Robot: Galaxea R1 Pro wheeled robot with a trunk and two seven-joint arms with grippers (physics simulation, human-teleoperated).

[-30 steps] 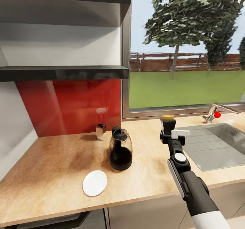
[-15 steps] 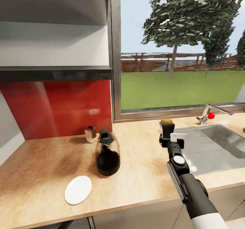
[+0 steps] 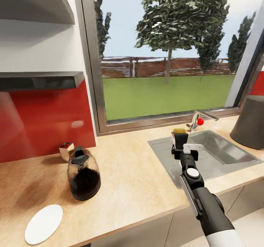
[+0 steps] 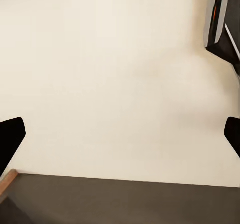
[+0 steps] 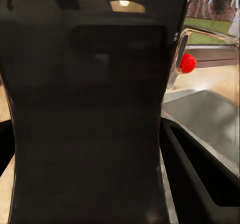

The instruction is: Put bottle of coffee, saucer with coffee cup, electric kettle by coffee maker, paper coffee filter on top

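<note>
Kitchen countertop [image 3: 139, 181] is running across the head view in light wood, with a big window behind it looking out on grass and trees. Over on the left side the electric kettle [image 3: 83, 179] is standing upright on the counter, and the saucer [image 3: 43, 224] is lying flat near the front edge, a bit apart from the kettle. A small shiny container [image 3: 66, 151] is sitting just behind the kettle against the red backsplash, under the dark kitchen shelf [image 3: 40, 81]. The right gripper [image 3: 180, 142] is hanging above the near corner of the steel sink [image 3: 216, 155], clamped around the bottle of coffee [image 3: 179, 137], whose yellow cap is poking out on top. A tap [image 3: 198, 119] with a red knob is standing behind the sink, and a dark rounded thing [image 3: 251, 122], cut off at the right edge, is sitting on the counter.

Left wrist view is showing the left gripper's [image 4: 120, 136] two dark fingertips spread wide apart over a pale floor, nothing between them.

Right wrist view is mostly showing the bottle of coffee [image 5: 87, 114] up close as a dark blur between the fingers, with the tap's red knob [image 5: 187, 63] and sink [image 5: 210, 119] off to one side.
</note>
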